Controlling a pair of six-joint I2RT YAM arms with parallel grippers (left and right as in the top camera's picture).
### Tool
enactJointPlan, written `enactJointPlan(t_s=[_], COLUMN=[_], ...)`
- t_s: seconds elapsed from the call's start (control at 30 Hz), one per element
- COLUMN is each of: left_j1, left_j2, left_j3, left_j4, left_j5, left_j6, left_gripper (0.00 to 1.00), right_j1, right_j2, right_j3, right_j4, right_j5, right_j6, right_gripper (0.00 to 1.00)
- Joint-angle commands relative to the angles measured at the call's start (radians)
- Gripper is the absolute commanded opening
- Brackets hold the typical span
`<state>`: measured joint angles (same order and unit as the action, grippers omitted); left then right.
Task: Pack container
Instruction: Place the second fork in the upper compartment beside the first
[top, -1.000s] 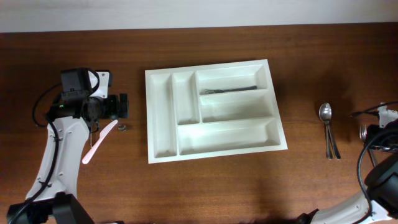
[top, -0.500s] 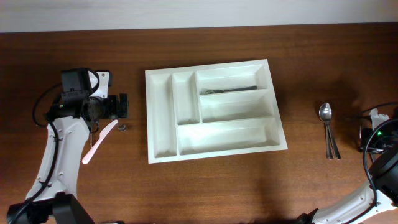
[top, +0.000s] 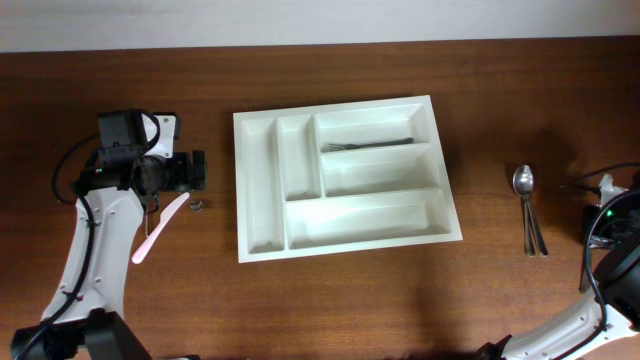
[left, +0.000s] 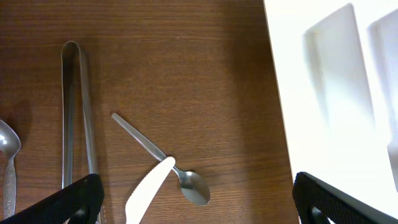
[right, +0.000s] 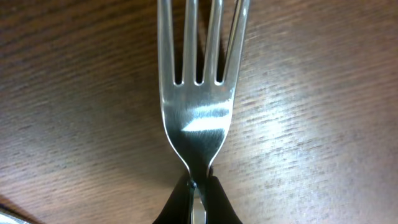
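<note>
The white container (top: 262, 235) lies in the middle of the table with a fork (top: 368, 145) in its top right compartment. Its left wall shows in the left wrist view (left: 311, 124). My left gripper (left: 193, 205) is open above a small metal spoon (left: 193, 185) and a white plastic knife (left: 149, 190). My right gripper (right: 198, 196) is shut on the neck of a metal fork (right: 198, 118), close over the wood at the table's far right edge (top: 612, 215).
Metal tongs (left: 78, 118) and another spoon (left: 7, 146) lie left of the small spoon. Two spoons (top: 527, 210) lie on the table right of the container. A pink-white knife (top: 158, 230) lies by the left arm.
The right arm lowered slightly toward the table. The left arm has not moved.
</note>
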<state>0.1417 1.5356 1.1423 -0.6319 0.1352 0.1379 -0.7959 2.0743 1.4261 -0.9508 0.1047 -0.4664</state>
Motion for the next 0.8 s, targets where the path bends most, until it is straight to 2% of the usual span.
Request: enactJointPlan(t_s=[0.0, 0.23, 0.43, 0.53, 0.67, 0.77], left_j1=[0.003, 0.003, 0.003, 0.003, 0.003, 0.003], left_j2=[0.006, 0.006, 0.006, 0.006, 0.006, 0.006], left_j3=[0.018, 0.018, 0.018, 0.018, 0.018, 0.018], left_j4=[0.002, 0.002, 0.002, 0.002, 0.002, 0.002], left_j5=[0.015, 0.015, 0.015, 0.015, 0.015, 0.015], left_j6=[0.017, 0.017, 0.017, 0.017, 0.017, 0.017], left_gripper=[0.99, 0.99, 0.99, 0.99, 0.99, 0.99], right_j1=[0.016, 0.13, 0.378, 0.546, 0.755, 0.886], right_j2=[-0.031, -0.154, -0.193, -0.193, -0.17, -0.133], right_j3=[0.072, 0.296, 0.537, 0.579, 0.579, 0.577], right_j4=[-0.021, -0.071, -0.199, -0.2, -0.178, -0.162], right_j5=[-0.03, -0.161, -0.24, -0.24, -0.241, -0.241], right_j6=[0.066, 0.173, 0.18, 0.064, -0.193, -0.443], right_gripper=[0.04, 0.04, 0.04, 0.04, 0.04, 0.04])
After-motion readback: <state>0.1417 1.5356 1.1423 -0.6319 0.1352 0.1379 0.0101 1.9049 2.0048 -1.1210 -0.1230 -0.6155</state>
